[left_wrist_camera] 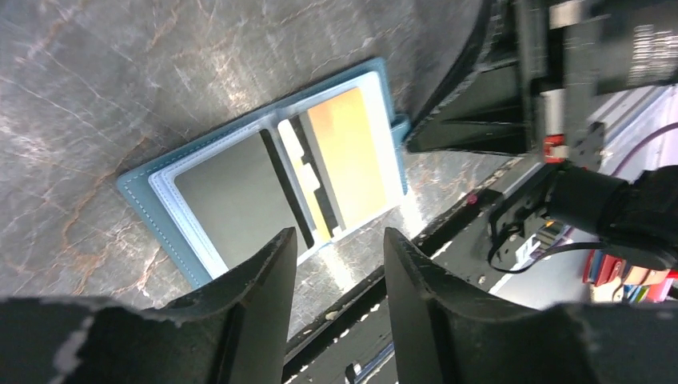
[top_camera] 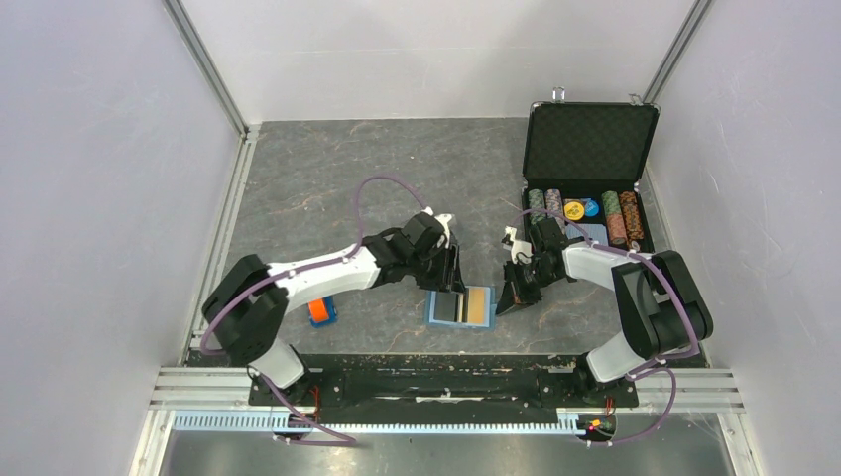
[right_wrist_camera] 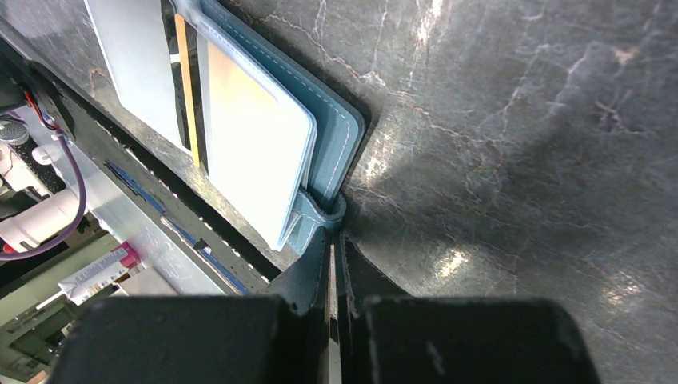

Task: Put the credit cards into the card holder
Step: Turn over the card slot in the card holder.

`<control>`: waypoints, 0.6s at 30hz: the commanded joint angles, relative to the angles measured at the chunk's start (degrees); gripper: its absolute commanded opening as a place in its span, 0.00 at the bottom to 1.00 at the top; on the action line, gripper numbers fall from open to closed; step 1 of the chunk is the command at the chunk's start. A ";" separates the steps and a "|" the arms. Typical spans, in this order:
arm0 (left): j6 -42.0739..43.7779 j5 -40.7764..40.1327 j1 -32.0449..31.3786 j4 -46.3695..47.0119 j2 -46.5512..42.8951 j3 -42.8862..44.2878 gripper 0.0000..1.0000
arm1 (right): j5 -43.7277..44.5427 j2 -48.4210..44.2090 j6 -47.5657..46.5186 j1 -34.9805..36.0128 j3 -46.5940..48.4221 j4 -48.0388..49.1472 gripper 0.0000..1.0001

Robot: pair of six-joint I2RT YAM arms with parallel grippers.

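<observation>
Two arms flanked the open card holder (top_camera: pixel 461 306).
Its far edge lay under the left gripper (left_wrist_camera: pixel 340 240), half-spread and empty; the right gripper (right_wrist_camera: pixel 332 240), pressed together, touched its snap tab (right_wrist_camera: pixel 324 212).

Dark grey marbled tabletop (top_camera: pixel 327 178): teal-blue folding card holder (top_camera: pixel 461 306) lies open and flat near the front edge, chunky orange-and-blue block (top_camera: pixel 320 311) to its left, open black chip case (top_camera: pixel 589 188) back right.

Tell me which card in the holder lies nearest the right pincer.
The orange card, on the tab side of the card holder, beside the right pincer; the dark card lies farther.
</observation>
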 commanded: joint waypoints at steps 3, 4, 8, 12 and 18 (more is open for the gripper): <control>-2.40 5.05 -0.12 1.77 7.58 0.92 0.49 | 4.97 -0.48 -2.11 0.01 0.60 0.19 0.00; -2.42 5.14 -0.12 1.46 8.58 1.32 0.49 | 4.90 -0.50 -2.23 -0.01 0.52 0.20 0.00; -1.70 9.04 -0.13 2.35 13.25 3.46 0.51 | 4.80 -0.52 -2.22 -0.10 0.41 0.33 0.00; -1.49 12.40 -0.34 3.26 16.32 5.56 0.49 | 4.72 -0.45 -2.40 -0.08 0.15 0.50 0.00; -1.51 13.73 -0.65 3.67 16.03 6.13 0.40 | 4.41 -0.67 -2.30 -0.08 -0.32 0.71 0.00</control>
